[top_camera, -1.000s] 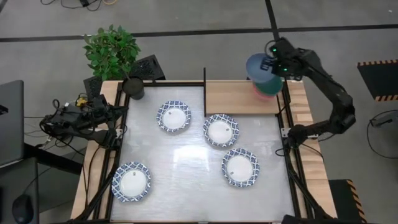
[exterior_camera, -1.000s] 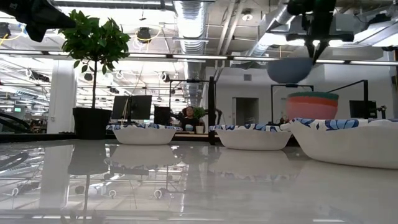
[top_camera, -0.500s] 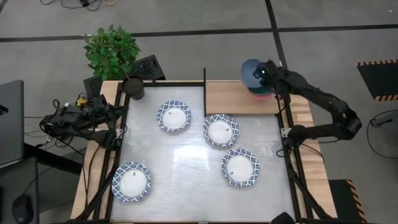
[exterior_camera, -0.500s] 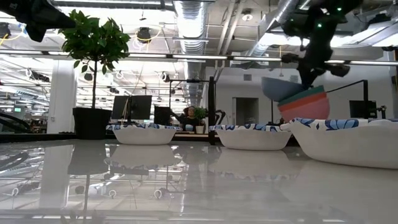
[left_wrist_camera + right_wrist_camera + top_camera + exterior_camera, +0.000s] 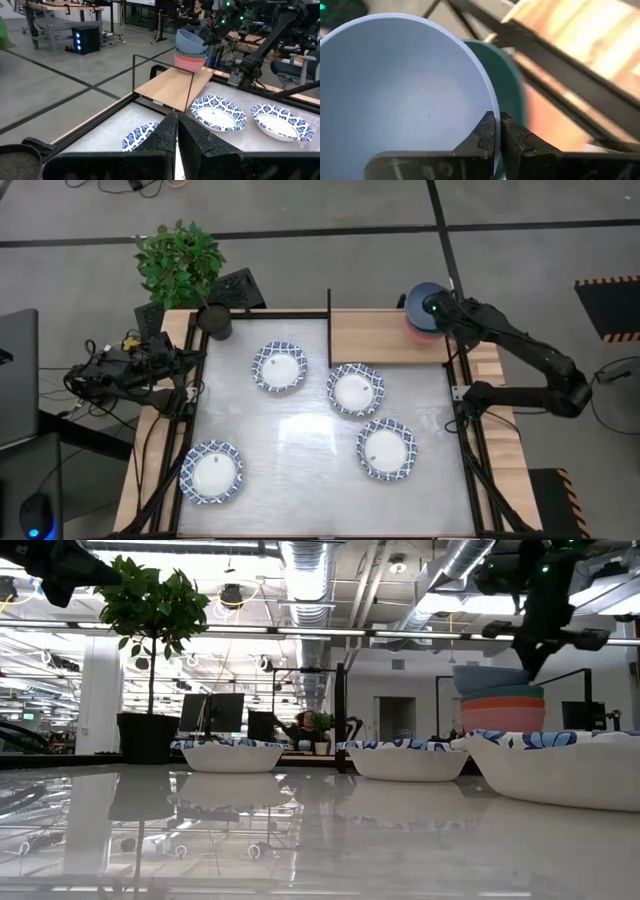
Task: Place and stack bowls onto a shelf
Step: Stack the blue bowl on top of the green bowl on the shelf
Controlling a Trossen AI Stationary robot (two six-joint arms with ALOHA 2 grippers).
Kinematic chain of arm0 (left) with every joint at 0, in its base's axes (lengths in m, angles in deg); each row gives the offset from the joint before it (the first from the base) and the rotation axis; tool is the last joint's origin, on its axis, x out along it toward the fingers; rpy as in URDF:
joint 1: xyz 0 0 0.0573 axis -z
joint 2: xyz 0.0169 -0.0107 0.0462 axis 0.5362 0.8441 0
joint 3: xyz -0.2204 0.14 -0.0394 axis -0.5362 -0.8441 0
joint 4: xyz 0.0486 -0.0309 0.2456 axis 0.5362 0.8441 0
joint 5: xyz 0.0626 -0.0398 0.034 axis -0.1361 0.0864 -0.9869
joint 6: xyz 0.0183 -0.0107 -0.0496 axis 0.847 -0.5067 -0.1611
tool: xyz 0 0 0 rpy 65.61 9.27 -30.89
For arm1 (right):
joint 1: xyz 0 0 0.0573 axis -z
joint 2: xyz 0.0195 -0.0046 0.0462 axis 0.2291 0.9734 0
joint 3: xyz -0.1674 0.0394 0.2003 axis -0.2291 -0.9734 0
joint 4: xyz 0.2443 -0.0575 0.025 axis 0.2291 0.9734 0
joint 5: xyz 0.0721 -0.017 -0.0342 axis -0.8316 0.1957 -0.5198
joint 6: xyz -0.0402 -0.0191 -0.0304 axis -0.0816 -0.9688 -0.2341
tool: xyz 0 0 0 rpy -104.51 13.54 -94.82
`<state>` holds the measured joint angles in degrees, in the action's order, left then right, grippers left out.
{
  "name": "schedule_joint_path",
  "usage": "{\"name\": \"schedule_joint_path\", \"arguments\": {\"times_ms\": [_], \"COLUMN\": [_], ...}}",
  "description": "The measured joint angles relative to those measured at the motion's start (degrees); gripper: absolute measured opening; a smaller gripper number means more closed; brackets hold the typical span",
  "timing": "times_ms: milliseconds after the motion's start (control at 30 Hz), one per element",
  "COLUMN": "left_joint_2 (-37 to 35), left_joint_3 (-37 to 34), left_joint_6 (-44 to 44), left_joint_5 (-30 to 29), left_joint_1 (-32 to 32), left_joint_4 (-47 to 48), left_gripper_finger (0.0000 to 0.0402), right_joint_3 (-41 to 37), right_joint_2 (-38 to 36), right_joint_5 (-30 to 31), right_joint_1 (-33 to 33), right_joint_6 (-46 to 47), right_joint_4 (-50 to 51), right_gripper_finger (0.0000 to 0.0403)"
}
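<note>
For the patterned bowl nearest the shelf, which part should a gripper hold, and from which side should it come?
Grip the rim of that bowl, coming from above with one finger inside and one outside. It sits upright and shallow with its mouth open upward, and the rim edge facing the shelf is clear of other bowls.

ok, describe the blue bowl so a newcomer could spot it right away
Find the wooden shelf at the table's far edge. At its right end stands a stack of coloured bowls. The blue bowl is the top one, above green and pink, its rim pinched by the right gripper; the four patterned bowls sit unstacked.
</note>
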<state>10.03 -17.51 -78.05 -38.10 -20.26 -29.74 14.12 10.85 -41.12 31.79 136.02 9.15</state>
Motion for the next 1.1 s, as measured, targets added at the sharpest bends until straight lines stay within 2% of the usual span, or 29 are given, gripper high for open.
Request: {"name": "schedule_joint_path", "arguments": {"times_ms": [100,300,667,800,967,1100], "left_joint_2": [0.0,0.0,0.0,0.0,0.0,0.0], "left_joint_3": [0.0,0.0,0.0,0.0,0.0,0.0], "left_joint_6": [0.0,0.0,0.0,0.0,0.0,0.0], "left_joint_5": [0.0,0.0,0.0,0.0,0.0,0.0], "left_joint_1": [0.0,0.0,0.0,0.0,0.0,0.0], "left_joint_4": [0.0,0.0,0.0,0.0,0.0,0.0], "left_gripper_finger": [0.0,0.0,0.0,0.0,0.0,0.0], "right_joint_3": [0.0,0.0,0.0,0.0,0.0,0.0], "right_joint_2": [0.1,0.2,0.2,0.2,0.1,-0.6], "right_joint_5": [1.9,1.8,0.0,0.2,1.4,1.2], "right_joint_1": [-1.2,0.2,0.9,0.9,0.9,0.9], "right_joint_6": [2.4,1.8,-2.0,-2.7,-7.2,-12.5], "right_joint_4": [2.6,1.8,1.6,1.4,-0.2,-6.2], "right_gripper_finger": [0.0036,0.0039,0.0083,0.0118,0.0185,0.0231]}}
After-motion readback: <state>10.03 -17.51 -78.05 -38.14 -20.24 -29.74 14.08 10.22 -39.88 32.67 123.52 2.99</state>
